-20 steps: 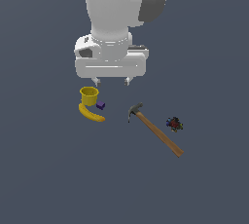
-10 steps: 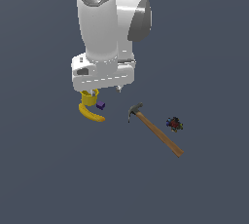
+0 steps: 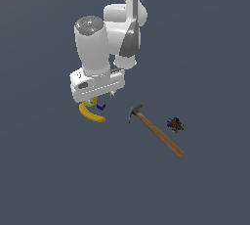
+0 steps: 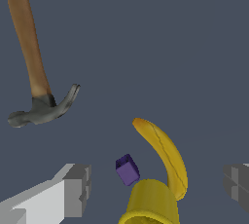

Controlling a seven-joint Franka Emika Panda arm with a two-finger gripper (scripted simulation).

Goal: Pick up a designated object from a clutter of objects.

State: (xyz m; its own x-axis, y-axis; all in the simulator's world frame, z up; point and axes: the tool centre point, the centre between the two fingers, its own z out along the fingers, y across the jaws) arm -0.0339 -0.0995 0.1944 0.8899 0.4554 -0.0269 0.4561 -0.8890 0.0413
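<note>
- the hand [image 4: 155, 189] is now sitting much lower than a second ago, when it was hanging clearly above the pile; in the exterior view its body is covering most of the yellow cup [image 3: 91, 102], which was showing whole before.
- the arm has also been swinging toward the exterior view's left and tilting, so the hand [image 3: 100, 97] is coming in over the cup-and-banana group rather than over the hammer.
- the hand is released: in the wrist view its two fingers [image 4: 73, 189] are standing wide apart, with nothing between them but the cup [image 4: 148, 203], the cube and the end of the banana.
- the tiny purple cube [image 4: 128, 170] is resting on the worktop [image 4: 146, 47], just beside the base of the cup and close to the banana [image 4: 165, 155], apart from both fingers.
- in the exterior view the cube [image 3: 101, 105] is peeking out just under the hand's edge, with the banana [image 3: 92, 115] curving beside it.
- judging from this, the approach is well along but the grasp is not yet made; the cup and banana crowding the cube are likely making the closing tight.
- farther off, the hammer [image 3: 155, 130] is lying well apart from the group, its head [image 4: 41, 108] pointing toward the cube.
- farthest, the small dark multicoloured lump [image 3: 175, 124] is sitting beyond the hammer's handle, untouched.
</note>
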